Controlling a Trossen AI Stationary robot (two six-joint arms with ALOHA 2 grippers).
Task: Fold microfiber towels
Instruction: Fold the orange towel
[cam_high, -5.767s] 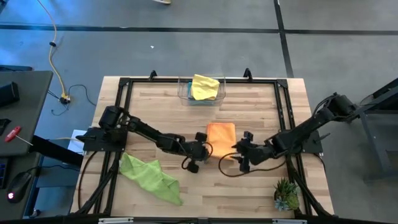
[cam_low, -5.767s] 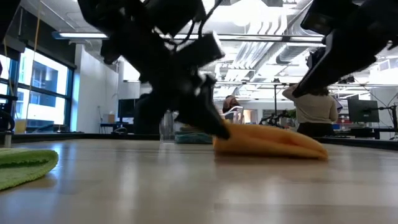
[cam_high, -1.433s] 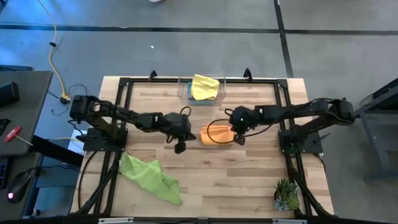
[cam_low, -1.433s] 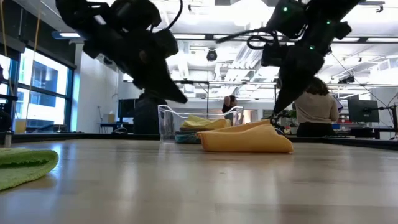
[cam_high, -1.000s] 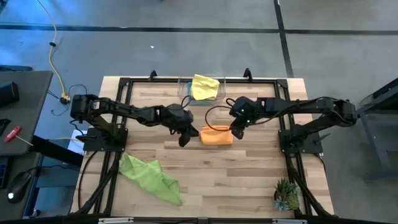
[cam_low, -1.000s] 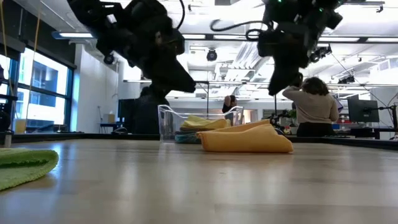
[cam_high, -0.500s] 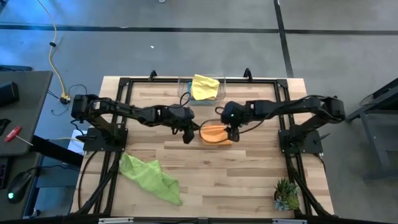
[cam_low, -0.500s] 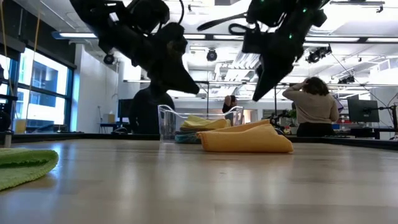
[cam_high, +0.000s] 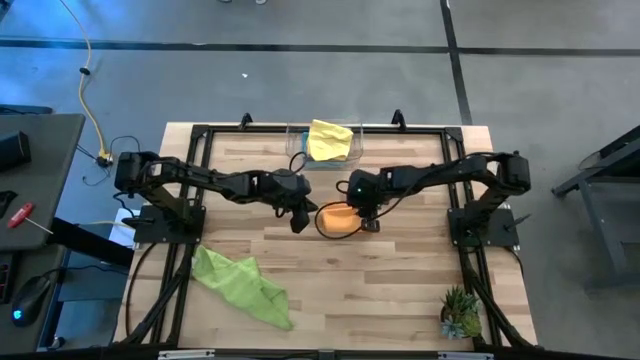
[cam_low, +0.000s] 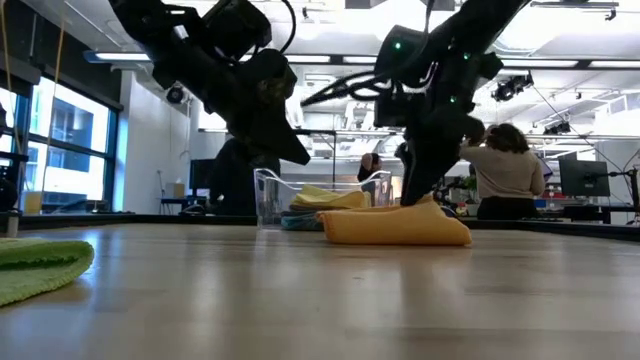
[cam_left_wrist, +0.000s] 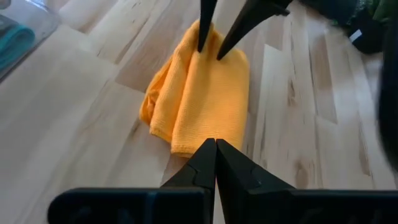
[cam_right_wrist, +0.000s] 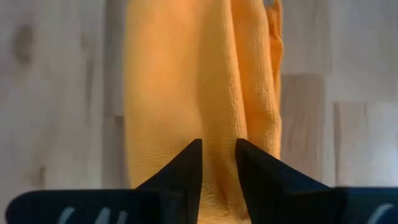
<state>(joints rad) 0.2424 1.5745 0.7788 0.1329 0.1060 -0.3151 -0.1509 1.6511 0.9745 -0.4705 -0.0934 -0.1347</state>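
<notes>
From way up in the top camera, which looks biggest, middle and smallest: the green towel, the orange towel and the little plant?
1. Green towel, spread out and rumpled, biggest.
2 and 3. Orange towel and plant look about alike; the right gripper covers part of the folded towel, so no ranking.

Wooden table (cam_high: 400, 300), folded orange towel (cam_high: 338, 219) mid-table; crumpled lime green towel (cam_high: 240, 283), clear bin (cam_high: 296, 150), small plant (cam_high: 461, 312)

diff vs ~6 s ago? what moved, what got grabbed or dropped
The orange towel went from a wider fold near the table's middle to a narrower fold nearer the bin. The right gripper moved onto it, jaws slightly apart astride a ridge. The left gripper backed off beside it, shut and empty. Green towel, yellow towel and plant unchanged.
</notes>
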